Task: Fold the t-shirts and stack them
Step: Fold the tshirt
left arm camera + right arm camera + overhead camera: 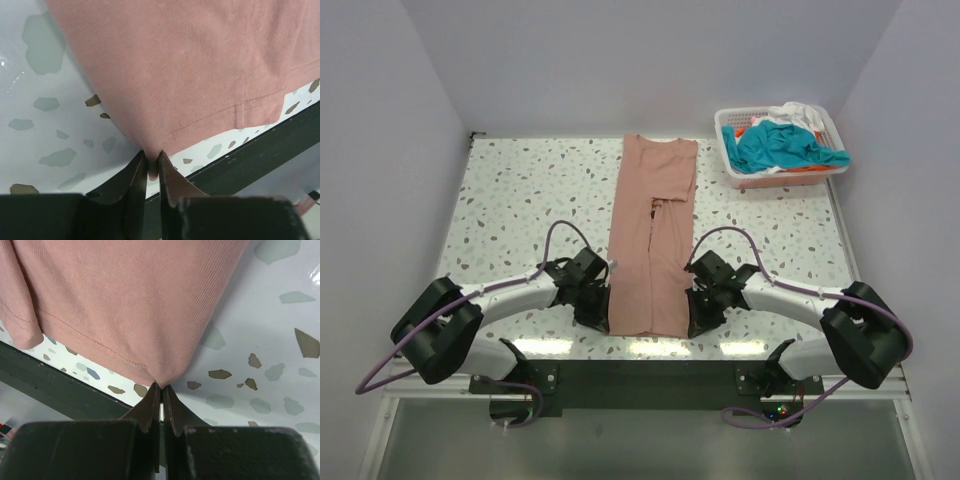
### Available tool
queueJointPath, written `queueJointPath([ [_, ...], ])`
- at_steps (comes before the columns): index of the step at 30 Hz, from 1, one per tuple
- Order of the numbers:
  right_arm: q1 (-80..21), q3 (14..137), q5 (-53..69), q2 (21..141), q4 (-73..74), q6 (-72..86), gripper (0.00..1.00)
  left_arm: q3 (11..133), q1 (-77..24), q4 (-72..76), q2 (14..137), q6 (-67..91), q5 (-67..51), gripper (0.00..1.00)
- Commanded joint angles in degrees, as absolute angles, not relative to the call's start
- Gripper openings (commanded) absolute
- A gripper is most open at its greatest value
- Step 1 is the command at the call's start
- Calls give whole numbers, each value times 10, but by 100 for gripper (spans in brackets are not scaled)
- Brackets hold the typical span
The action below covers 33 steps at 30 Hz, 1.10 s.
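The left gripper (pixel 152 162) and the right gripper (pixel 161 390) sit low at the near edge of the table (pixel 520 190). Each has its jaws closed tight on one near corner of the salmon-pink t-shirt (pixel 650 240), pinching a small peak of cloth at the stitched hem, just inside the dark rail (pixel 260 150) that fronts the table. The shirt lies flat as a long narrow strip, its sides folded in, running from between the two grippers straight away toward the far wall. The step in hand looks like straightening the strip, hem pulled toward the near edge before letting go. To do it well, both corners should move together and level, with the hem held lightly taut between them so it does not sag. They should then be let go flat and square at the near edge. The overlapped flaps midway along the strip leave a dark gap and could slip open if one side leads. The surface is pale speckled terrazzo, smooth and glossy, so the cloth may slide rather than hold. In the far right corner stands a white lattice basket (pixel 728 150) holding the other t-shirts, teal (pixel 780 148), white (pixel 802 112) and orange (pixel 800 170), heaped unfolded. Plain pale walls close in the table on three sides.
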State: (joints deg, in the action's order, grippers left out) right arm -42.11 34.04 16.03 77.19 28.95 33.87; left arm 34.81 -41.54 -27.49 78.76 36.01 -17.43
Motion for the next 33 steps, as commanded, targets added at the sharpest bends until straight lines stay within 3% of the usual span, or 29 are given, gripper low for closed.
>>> queueJointPath([
  [1,-426,337,163,756,303,336,0,331,-413,-265,797,365,-167,10],
  [4,-426,340,171,745,315,333,0,331,-413,-270,795,367,-164,0],
  [19,-432,364,222,690,407,334,0,372,-413,-346,725,379,-147,0],
  [33,-432,527,46,719,484,315,0,485,-394,-349,752,360,-97,0],
])
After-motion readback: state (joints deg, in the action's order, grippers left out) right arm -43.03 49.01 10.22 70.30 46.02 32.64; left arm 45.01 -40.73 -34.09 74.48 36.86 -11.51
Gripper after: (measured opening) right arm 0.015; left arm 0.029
